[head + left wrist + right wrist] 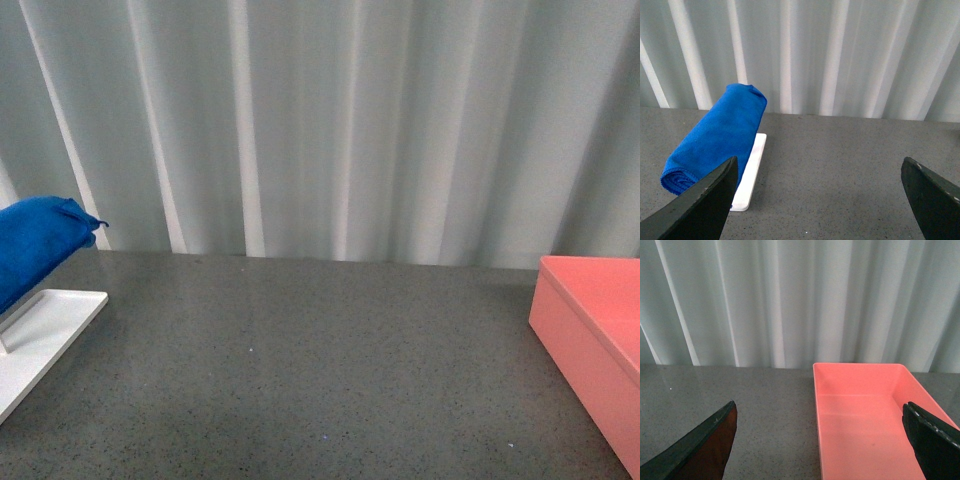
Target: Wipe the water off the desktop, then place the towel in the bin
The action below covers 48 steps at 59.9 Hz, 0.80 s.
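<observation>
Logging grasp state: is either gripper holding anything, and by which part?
Nothing held: left gripper and right gripper are open; towel lies on the white stand.

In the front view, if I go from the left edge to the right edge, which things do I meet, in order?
Bright royal-blue soft cloth towel → bare middle stretch of the speckled dark grey stone-like desktop → salmon-pink rectangular bin.
</observation>
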Motion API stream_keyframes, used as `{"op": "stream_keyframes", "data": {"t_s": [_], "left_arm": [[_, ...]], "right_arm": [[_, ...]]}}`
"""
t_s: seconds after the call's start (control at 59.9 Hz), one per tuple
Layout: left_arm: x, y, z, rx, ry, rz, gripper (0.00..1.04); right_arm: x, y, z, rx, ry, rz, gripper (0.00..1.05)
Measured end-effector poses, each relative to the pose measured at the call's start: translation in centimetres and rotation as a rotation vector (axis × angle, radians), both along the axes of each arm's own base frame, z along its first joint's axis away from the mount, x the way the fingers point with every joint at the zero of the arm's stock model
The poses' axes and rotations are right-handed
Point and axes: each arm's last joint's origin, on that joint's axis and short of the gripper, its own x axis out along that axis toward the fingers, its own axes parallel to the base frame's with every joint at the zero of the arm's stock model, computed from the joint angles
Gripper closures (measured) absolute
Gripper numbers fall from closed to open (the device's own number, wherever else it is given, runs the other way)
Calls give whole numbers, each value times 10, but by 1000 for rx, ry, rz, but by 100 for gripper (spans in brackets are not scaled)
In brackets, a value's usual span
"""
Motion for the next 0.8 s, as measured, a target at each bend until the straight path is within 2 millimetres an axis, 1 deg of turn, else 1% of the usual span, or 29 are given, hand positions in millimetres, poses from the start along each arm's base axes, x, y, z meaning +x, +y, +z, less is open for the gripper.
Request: {"op": "stream_keyframes", "data": {"t_s": [0.769, 0.785, 0.802], "left_arm": [[0, 0, 0, 0, 0, 0, 7], [0, 0, 0, -8, 11, -5, 7], [1, 0, -2, -27, 69, -13, 7]], "right_arm": [[0, 0, 0, 0, 0, 0, 7], [0, 0, 0, 0, 0, 0, 7], [0, 0, 0, 0, 0, 0, 7]]}}
